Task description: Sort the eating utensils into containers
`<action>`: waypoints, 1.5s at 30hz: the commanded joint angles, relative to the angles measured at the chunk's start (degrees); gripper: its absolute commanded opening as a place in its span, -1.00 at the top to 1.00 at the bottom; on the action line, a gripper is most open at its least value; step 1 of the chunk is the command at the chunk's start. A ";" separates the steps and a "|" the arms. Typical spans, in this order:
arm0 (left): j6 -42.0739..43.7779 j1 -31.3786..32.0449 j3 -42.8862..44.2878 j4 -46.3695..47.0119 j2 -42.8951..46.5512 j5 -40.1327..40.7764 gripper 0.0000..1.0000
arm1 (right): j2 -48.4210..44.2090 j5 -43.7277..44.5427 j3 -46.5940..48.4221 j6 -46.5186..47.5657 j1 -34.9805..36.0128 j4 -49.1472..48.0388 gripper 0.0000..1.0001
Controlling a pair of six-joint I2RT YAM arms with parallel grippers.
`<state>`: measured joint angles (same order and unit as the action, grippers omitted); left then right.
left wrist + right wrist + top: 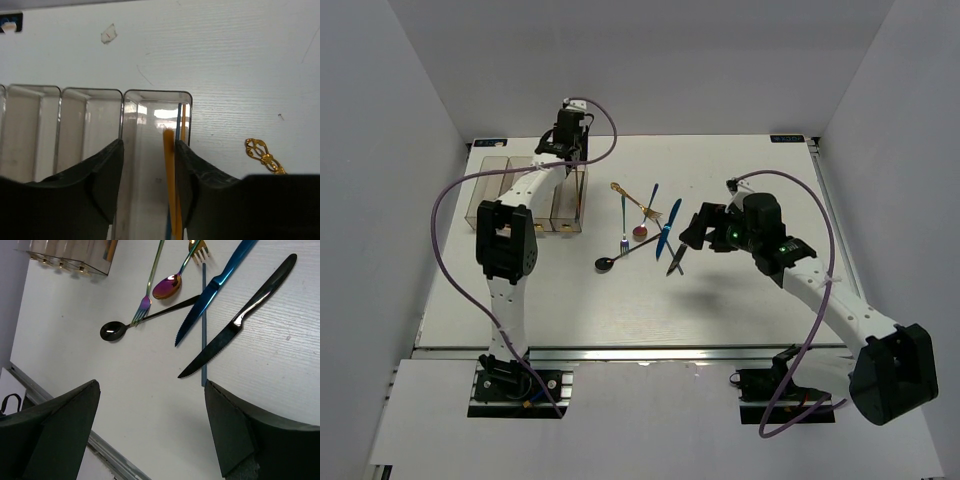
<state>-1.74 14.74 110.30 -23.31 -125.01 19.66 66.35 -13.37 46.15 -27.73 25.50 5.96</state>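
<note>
Claws stand parted: left claw (148, 145) outstretched over containers (157, 92), right claw (151, 385) angled above black knife (237, 320).

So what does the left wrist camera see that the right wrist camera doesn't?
Only the left wrist view looks into the containers close up, an orange chopstick in the end one, between the open fingers of the left gripper. Only the right wrist view shows the loose black knife, blue knife and black spoon. Both show the white table and the containers, just a corner of them in the right view.
</note>
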 commanded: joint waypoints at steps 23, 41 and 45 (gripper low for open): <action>-16.72 0.02 -46.26 -0.25 63.88 -9.19 -0.96 | 35.59 21.10 30.22 12.78 9.65 16.36 0.24; -15.31 0.11 -68.38 0.99 77.28 -11.84 -0.96 | 44.49 21.28 32.95 16.48 12.12 16.46 0.34; -15.40 0.02 -68.47 0.90 76.93 -12.01 -0.96 | 41.76 21.62 31.02 14.81 12.12 13.65 0.22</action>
<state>-16.82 14.74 42.00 -23.35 -48.73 8.58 111.98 7.70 76.88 -11.97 37.26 22.28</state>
